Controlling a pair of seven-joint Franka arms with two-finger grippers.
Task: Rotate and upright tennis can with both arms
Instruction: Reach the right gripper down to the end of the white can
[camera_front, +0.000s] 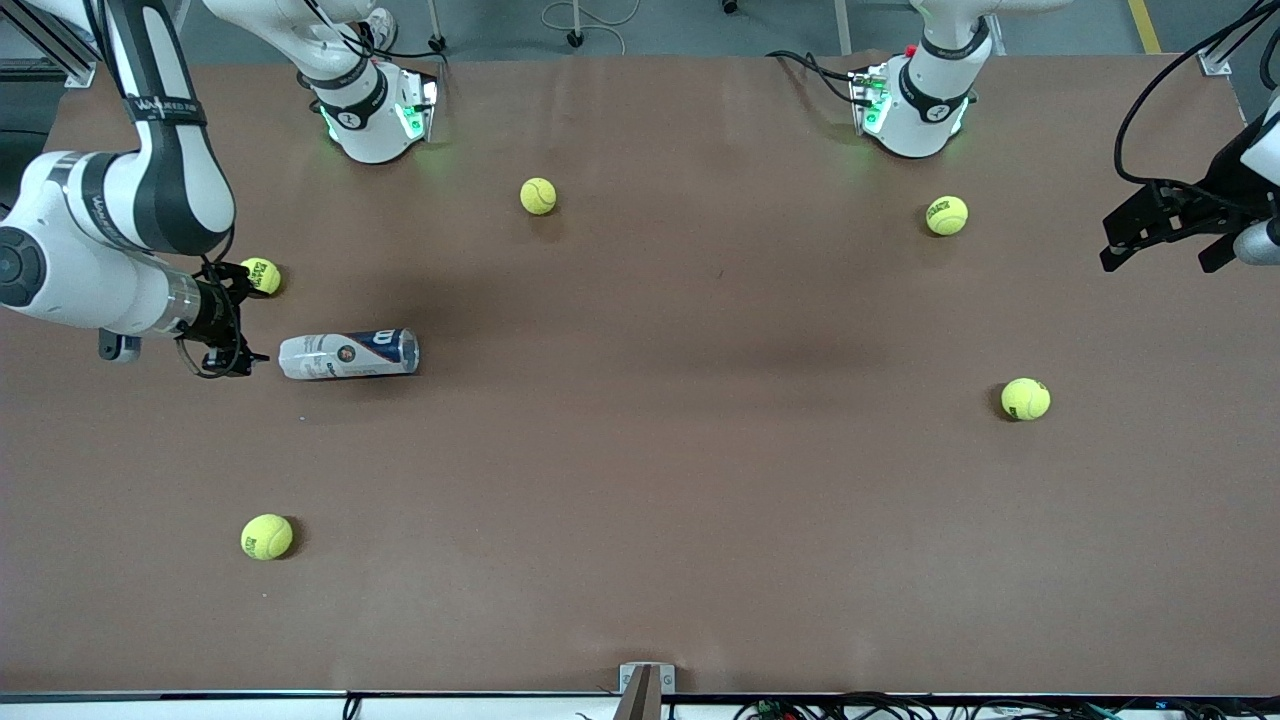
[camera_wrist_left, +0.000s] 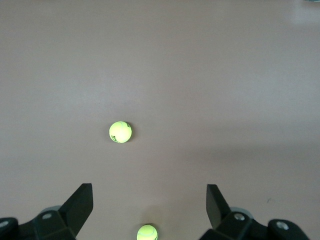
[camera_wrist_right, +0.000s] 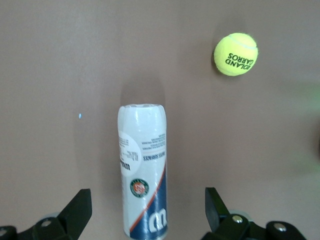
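The tennis can (camera_front: 348, 354) lies on its side on the brown table, toward the right arm's end. Its white end points to that end and its dark-blue end to the table's middle. My right gripper (camera_front: 245, 315) is open and empty, up in the air by the can's white end. In the right wrist view the can (camera_wrist_right: 142, 172) shows lengthwise between the wide-open fingers of that gripper (camera_wrist_right: 148, 191), well apart from them. My left gripper (camera_front: 1160, 258) is open and empty, up over the left arm's end of the table, away from the can. It also shows in the left wrist view (camera_wrist_left: 150, 187).
Several yellow-green tennis balls lie about. One (camera_front: 262, 275) is close to the can's white end and also shows in the right wrist view (camera_wrist_right: 235, 54). Others (camera_front: 538, 196) (camera_front: 946, 215) (camera_front: 1025, 398) (camera_front: 266, 536) are spread over the table. Two balls (camera_wrist_left: 120, 132) (camera_wrist_left: 147, 232) show under the left gripper.
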